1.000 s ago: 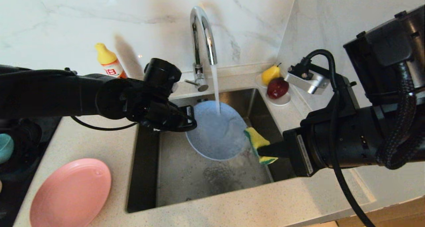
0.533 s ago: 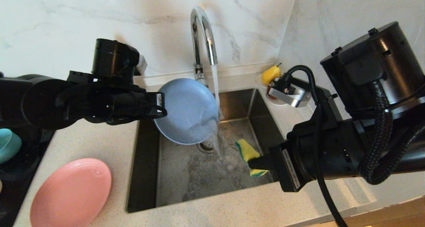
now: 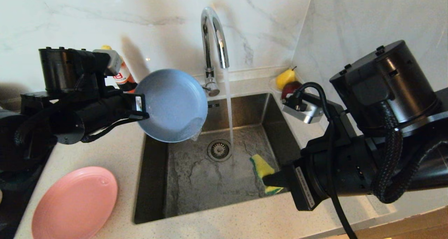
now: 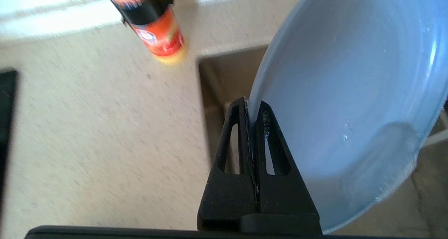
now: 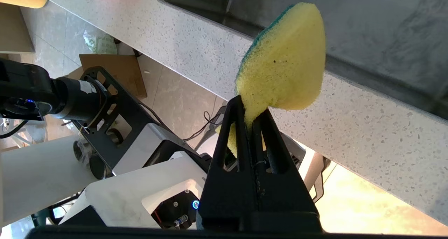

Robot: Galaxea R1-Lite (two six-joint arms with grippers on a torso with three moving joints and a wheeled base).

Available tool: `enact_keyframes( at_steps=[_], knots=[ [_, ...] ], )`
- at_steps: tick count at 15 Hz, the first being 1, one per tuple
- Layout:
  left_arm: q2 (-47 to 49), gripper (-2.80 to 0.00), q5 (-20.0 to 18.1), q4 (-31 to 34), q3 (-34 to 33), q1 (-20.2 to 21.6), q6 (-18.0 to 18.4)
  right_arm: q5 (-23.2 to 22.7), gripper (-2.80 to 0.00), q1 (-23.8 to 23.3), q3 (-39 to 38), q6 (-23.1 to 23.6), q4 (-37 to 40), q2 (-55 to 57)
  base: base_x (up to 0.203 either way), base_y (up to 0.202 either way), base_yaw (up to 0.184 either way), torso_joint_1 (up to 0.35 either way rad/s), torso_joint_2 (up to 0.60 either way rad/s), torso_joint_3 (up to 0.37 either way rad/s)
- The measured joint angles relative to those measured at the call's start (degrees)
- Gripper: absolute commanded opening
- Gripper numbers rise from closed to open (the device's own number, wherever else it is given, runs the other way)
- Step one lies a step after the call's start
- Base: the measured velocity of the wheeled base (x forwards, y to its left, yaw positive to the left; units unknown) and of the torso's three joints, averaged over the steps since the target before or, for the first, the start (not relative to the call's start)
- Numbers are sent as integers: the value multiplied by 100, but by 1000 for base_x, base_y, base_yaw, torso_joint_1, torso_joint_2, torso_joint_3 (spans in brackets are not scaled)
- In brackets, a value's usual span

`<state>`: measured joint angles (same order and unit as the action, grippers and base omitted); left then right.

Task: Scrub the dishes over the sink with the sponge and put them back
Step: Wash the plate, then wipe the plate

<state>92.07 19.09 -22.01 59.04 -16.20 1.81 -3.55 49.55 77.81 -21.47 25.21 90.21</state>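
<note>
My left gripper (image 3: 144, 110) (image 4: 253, 106) is shut on the rim of the grey-blue plate (image 3: 171, 105) (image 4: 350, 102). The plate hangs tilted above the sink's (image 3: 196, 183) back left corner, soapy water pooled at its low edge. My right gripper (image 3: 268, 180) (image 5: 249, 118) is shut on the tail of the yellow and green sponge (image 3: 261, 169) (image 5: 283, 64), over the sink's right side. The salmon-pink plate (image 3: 75, 204) lies on the counter at the front left. Both bowls are out of view.
Water runs from the chrome tap (image 3: 213, 39) onto the sink floor beside the drain strainer (image 3: 219, 149). An orange dish-soap bottle (image 3: 123, 77) (image 4: 154, 25) stands behind the left gripper. A saucer (image 3: 274, 85) with a yellow pear (image 3: 285, 78) and red fruit (image 3: 287, 89) sits at the back right.
My left arm has lifted the grey-blue plate out of the water stream and carried it up and to the left. The right gripper with the sponge sank slightly toward the sink's front right.
</note>
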Motion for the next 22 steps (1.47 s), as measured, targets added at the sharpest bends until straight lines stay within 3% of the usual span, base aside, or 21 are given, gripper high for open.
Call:
enact_keyframes(
  at_steps=[4, 7, 11, 14, 18, 19, 22],
  knots=[
    [-70, -280, 191, -725, -289, 94, 527, 8, -280, 0, -77, -34, -6, 0, 0, 0, 0, 0, 0, 0],
    [-108, -280, 175, -944, -498, 101, 532, -1, -280, 0, -86, -33, -11, -1, 0, 0, 0, 0, 0, 0],
    [-326, -280, -13, -622, -650, 46, 437, -171, -280, 96, 98, -13, -27, -9, 0, 0, 0, 0, 0, 0],
    [-603, -280, -604, 118, -648, 11, -14, -452, -280, 264, 315, -17, -13, 9, 0, 0, 0, 0, 0, 0],
    [-1098, -280, -2058, 1629, -511, -78, -809, -743, -280, 438, 511, -33, 22, 66, 0, 0, 0, 0, 0, 0],
    [-1164, -280, -2249, 1855, -522, -198, -907, -825, -280, 449, 570, -58, 32, 87, 0, 0, 0, 0, 0, 0],
    [-1200, -280, -2264, 1909, -593, -708, -1143, -1059, -280, 568, 700, -246, 53, 134, 0, 0, 0, 0, 0, 0]
  ],
)
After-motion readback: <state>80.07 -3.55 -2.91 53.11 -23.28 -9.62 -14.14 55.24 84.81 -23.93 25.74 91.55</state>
